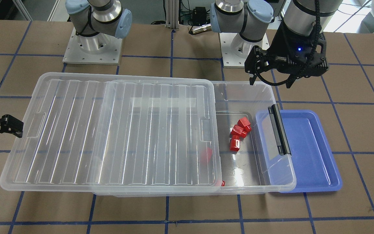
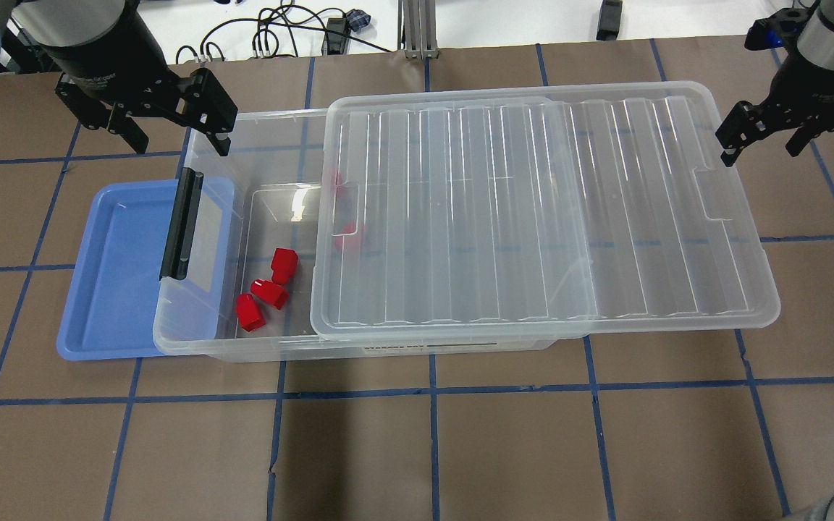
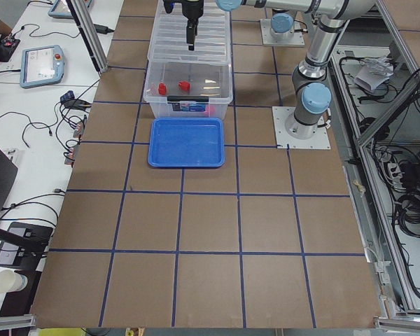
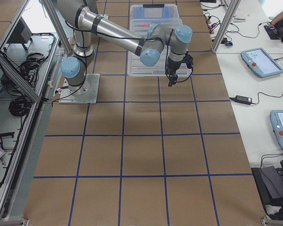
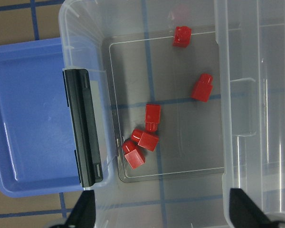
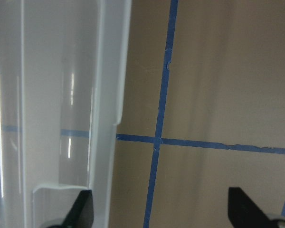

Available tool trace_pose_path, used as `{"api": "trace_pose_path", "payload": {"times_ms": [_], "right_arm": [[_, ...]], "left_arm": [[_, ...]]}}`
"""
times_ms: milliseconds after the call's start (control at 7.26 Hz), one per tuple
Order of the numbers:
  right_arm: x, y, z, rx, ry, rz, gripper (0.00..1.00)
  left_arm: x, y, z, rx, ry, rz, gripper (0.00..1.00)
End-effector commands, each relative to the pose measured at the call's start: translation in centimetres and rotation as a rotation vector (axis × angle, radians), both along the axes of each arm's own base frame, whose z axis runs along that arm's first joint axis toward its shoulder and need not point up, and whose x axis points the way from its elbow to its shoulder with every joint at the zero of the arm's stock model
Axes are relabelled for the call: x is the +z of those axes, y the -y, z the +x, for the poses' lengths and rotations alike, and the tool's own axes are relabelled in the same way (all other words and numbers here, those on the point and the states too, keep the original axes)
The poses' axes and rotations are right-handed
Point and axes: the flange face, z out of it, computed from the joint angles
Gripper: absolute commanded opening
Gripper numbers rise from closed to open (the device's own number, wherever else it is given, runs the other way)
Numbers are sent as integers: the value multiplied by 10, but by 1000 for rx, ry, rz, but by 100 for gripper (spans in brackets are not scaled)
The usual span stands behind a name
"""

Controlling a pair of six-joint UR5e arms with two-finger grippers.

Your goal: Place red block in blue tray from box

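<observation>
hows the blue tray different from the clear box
The box is clear, large and deep; the blue tray is opaque, smaller and shallow. The box holds red blocks and has a lid slid partway off; the blue tray holds nothing. Both are rectangular plastic.

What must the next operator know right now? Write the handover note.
Left gripper: open, holding nothing, hovering over the uncovered end of the box.
Right gripper: open, holding nothing, just off the far edge of the lid.
Lid is slid toward the right arm. Three red blocks are clustered in the uncovered part, two more near the lid's edge.
Blue tray: at the box's left end, no block in it.
Done: box opened. Left: grasp one block and put it in the tray.
</observation>
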Motion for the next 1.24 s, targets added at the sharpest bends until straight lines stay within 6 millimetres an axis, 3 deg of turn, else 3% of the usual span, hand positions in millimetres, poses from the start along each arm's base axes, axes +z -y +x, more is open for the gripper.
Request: {"api": "trace_pose_path", "payload": {"times_ms": [0,413,826,1101], "right_arm": [[-1,-1,-1,-1,0,2,100],[3,0,0,-15,-4,-1,100],[13,-3,3,-15,-4,-11,100],[22,-7,6,-18,-8,-23,100]], "left_arm": [[3,-1,0,-5,3,-5,100],[17,19,9,3,4,-37,100],[-64,29,8,8,-18,146,100],[-122,48,8,0,-16,110,100]]}}
